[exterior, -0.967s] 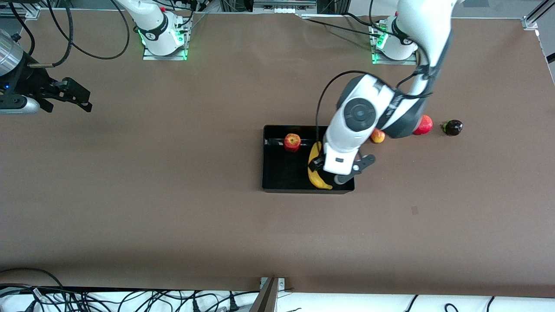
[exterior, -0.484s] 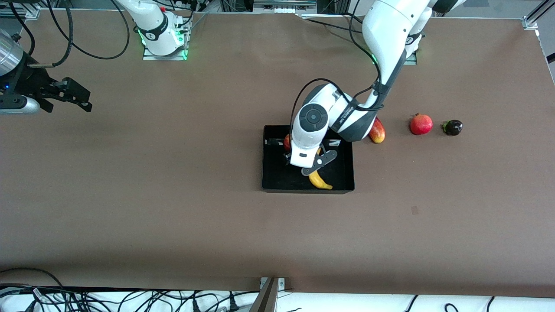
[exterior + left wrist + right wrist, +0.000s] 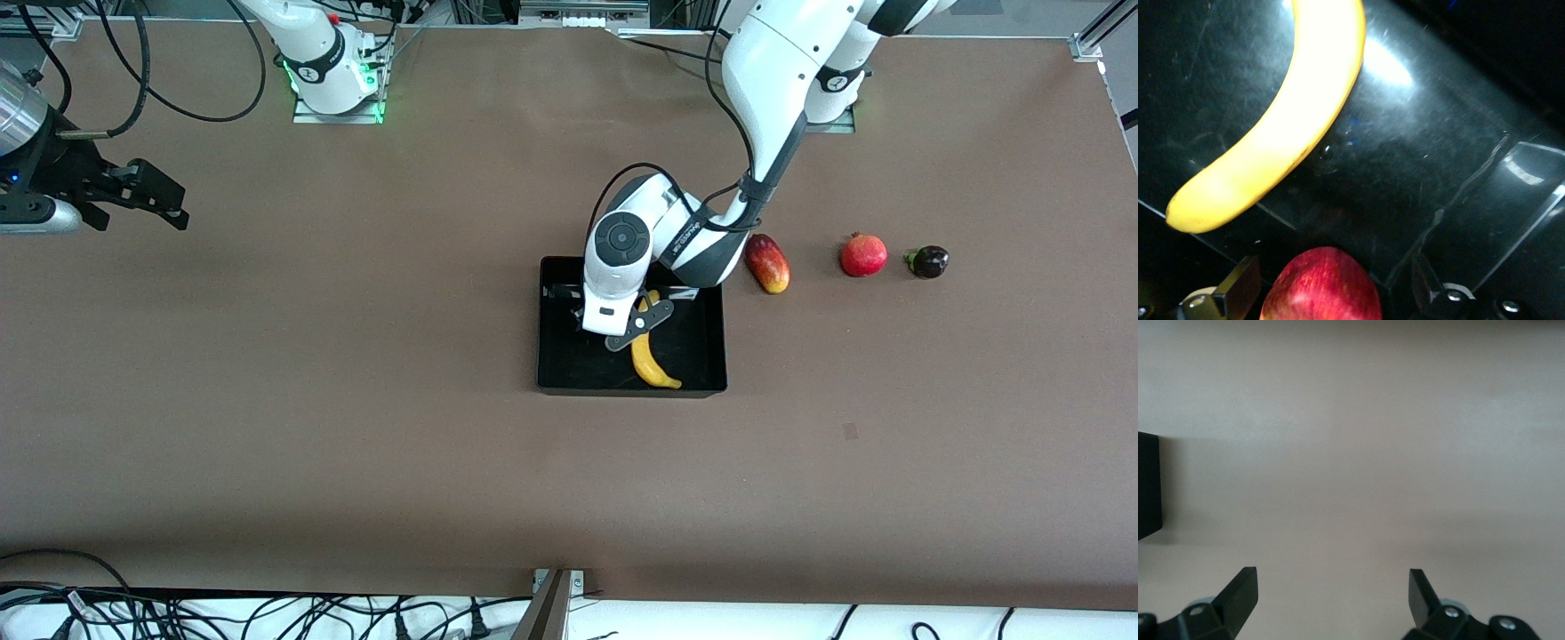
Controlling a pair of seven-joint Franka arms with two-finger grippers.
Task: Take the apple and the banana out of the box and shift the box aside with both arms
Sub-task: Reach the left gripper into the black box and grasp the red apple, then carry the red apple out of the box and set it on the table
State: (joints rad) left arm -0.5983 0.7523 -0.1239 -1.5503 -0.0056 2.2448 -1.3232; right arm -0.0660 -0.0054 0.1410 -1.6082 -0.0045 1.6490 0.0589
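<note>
A: Report the position and state of the left gripper (image 3: pixel 613 333).

B: It is inside the box (image 3: pixel 693 356), low over the floor of the bin, in the part farther from the front camera. In the left wrist view its fingers (image 3: pixel 1238 293) stand apart, and the apple (image 3: pixel 1321 285) sits between them; contact with the fingers cannot be determined.

A: Location of the fruits?

B: Both are in the box. The banana (image 3: pixel 652 364) lies on the glossy floor; seen from the front camera it runs from the box centre toward 5 o'clock, its tip near the wall closest to that camera. The apple is hidden by the left arm in the front view.

A: And the box itself?

B: It rests on the desk (image 3: pixel 356 427), near the middle. From the box, a mango (image 3: pixel 767 263) lies on the desk just beside it at about 2 o'clock; a pomegranate (image 3: pixel 863 255) and a small dark fruit (image 3: pixel 928 261) follow, toward the left arm's end.

A: Right gripper (image 3: pixel 164 204)?

B: It waits above bare desk at the right arm's end, well apart from the box. Its fingers (image 3: pixel 1238 593) are spread and hold nothing.
</note>
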